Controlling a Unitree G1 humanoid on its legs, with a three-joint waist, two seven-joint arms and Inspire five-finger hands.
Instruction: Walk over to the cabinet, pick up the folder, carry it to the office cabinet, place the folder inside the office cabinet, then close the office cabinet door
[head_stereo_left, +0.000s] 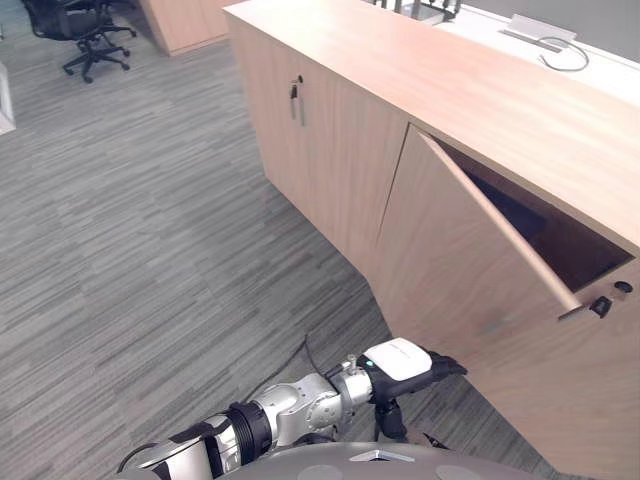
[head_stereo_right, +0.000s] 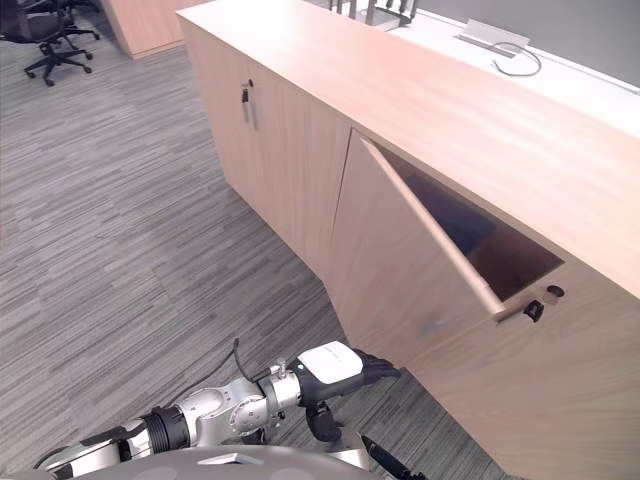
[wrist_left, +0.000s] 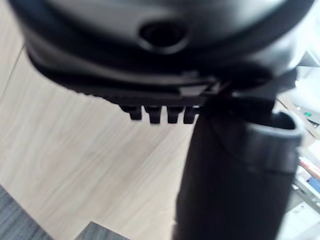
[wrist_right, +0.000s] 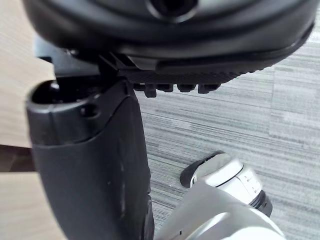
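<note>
Evidently the fingers (head_stereo_left: 452, 368) of the left hand (head_stereo_left: 425, 365) stretched straight, at the lower edge of the half-open door (head_stereo_left: 460, 270) of the cabinet (head_stereo_left: 330, 170). Whether the folder lay in its dark inside I could not tell. Closing seemed the step in hand, calling for a steady forward push. The right hand (wrist_right: 175, 40) hung nearby.

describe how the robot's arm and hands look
The left arm is silver-grey metal with black ring joints. The left hand is dark, with a white cover on top. The right hand is matte black, its thumb thick and rounded.
</note>
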